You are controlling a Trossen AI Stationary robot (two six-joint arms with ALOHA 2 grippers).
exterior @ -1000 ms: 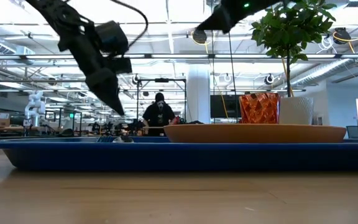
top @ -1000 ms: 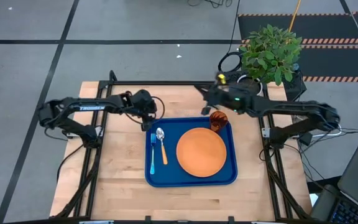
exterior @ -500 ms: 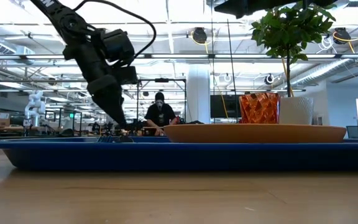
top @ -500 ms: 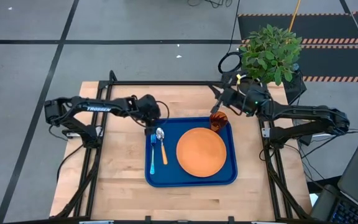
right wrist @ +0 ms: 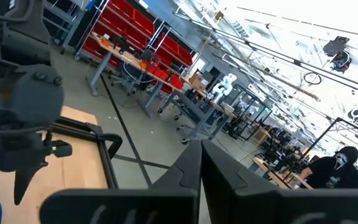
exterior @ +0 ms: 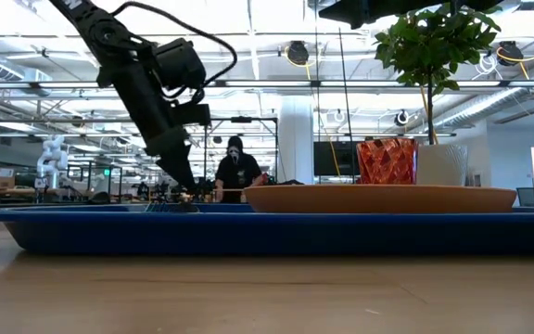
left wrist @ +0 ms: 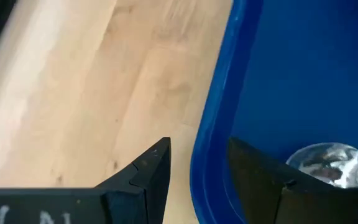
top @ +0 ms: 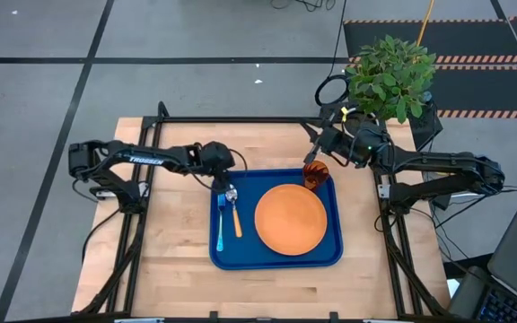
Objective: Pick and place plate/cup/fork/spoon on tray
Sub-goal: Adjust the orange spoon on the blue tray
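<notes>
The blue tray (top: 240,253) lies on the wooden table. On it are the orange plate (top: 290,219), the dark orange-red cup (top: 316,174) at its far right corner, the spoon (top: 234,215) and the light-blue fork (top: 221,229). My left gripper (top: 222,186) is open and low over the tray's far left corner. One finger (left wrist: 148,171) is outside the rim (left wrist: 213,124) and one (left wrist: 257,171) is inside, next to the spoon's silver bowl (left wrist: 328,163). My right gripper (top: 310,158) is shut and empty, high above the cup. My left gripper's fingers stand on either side of the tray's rim (left wrist: 211,143) near its far left corner, slanting down from the far left. I cannot tell whether they touch it.
A green plant in a white pot (top: 389,72) stands beyond the table's far right corner, behind the cup in the low view (exterior: 441,162). Bare wood lies left of the tray and in front of it. A person stands in the room far behind the table.
My left gripper has come down and toward the near edge, to the tray's far left corner by the spoon's bowl. My right gripper first drew back toward the table's right and upward, away from the cup, then kept still.
</notes>
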